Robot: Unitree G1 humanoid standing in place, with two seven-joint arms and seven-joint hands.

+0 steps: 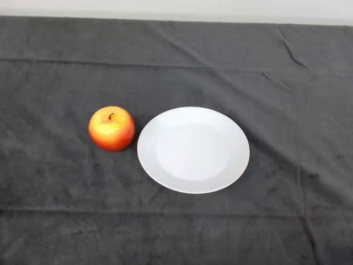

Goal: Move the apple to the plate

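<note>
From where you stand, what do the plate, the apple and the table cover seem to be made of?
Plate: probably glazed ceramic or melamine; smooth, plain white.
Apple: glossy red-yellow skin with a stem; real or plastic, I cannot tell.
Cloth: dark matte fabric, creased and slightly napped.

The apple (111, 128) is set on the cloth (176, 55), just left of the plate (193, 185), not touching it.
</note>
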